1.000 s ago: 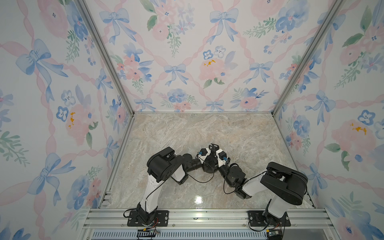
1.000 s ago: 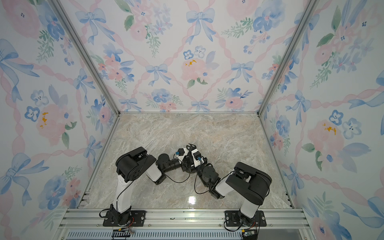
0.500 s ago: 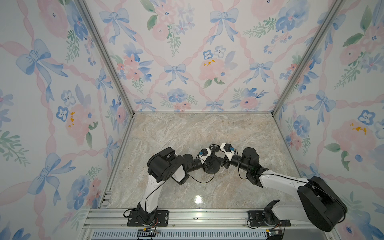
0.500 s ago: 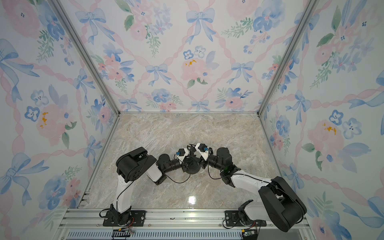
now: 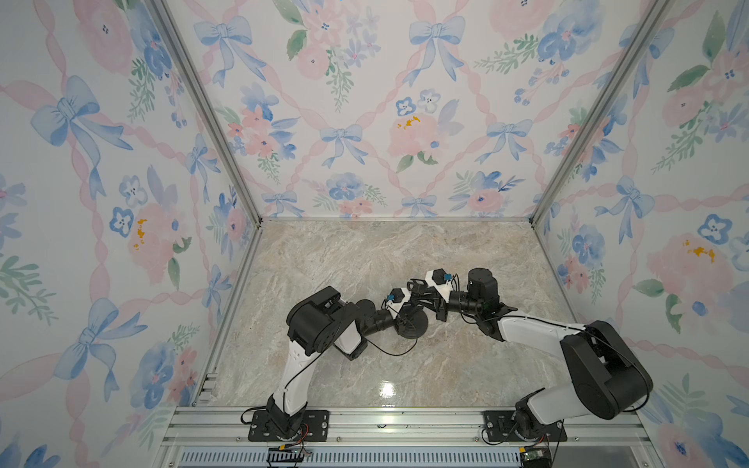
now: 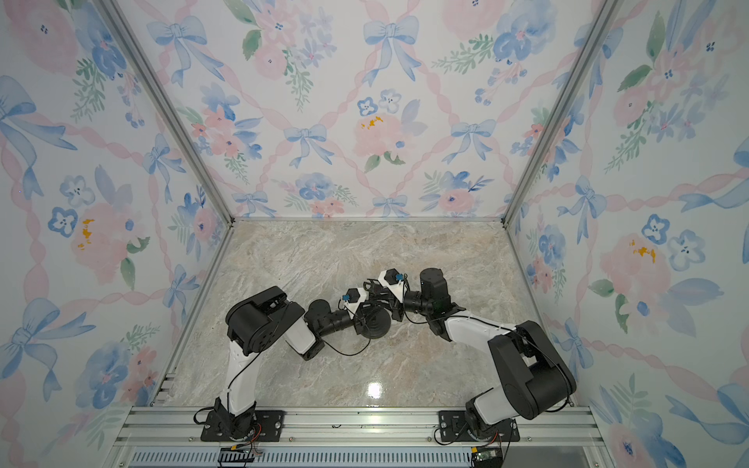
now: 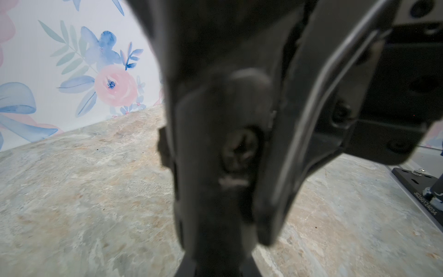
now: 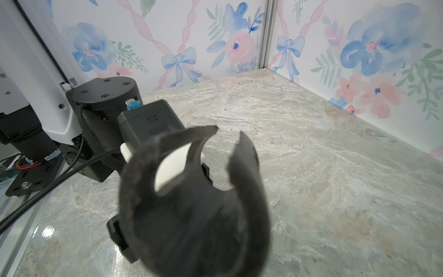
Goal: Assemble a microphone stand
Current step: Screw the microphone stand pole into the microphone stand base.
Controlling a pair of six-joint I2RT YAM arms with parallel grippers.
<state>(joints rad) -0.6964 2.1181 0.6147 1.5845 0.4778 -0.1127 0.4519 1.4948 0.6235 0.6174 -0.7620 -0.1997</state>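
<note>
The microphone stand's black disc base sits at the tip of my left gripper, which is shut on it. Its rod is mostly hidden between the two grippers. The C-shaped clip fills the right wrist view directly in front of my right gripper, which is shut on the rod's clip end. In the left wrist view a blurred black part with a screw blocks the centre. Whether the rod sits in the base cannot be seen.
Both grippers meet over the marble floor, slightly right of centre. Floral walls close in three sides. An aluminium rail with the arm mounts runs along the front. A black cable loops from the left arm.
The right arm has swung from a folded pose near the front to a stretched one, its gripper now reaching the stand from the right. The left arm has stayed put.
</note>
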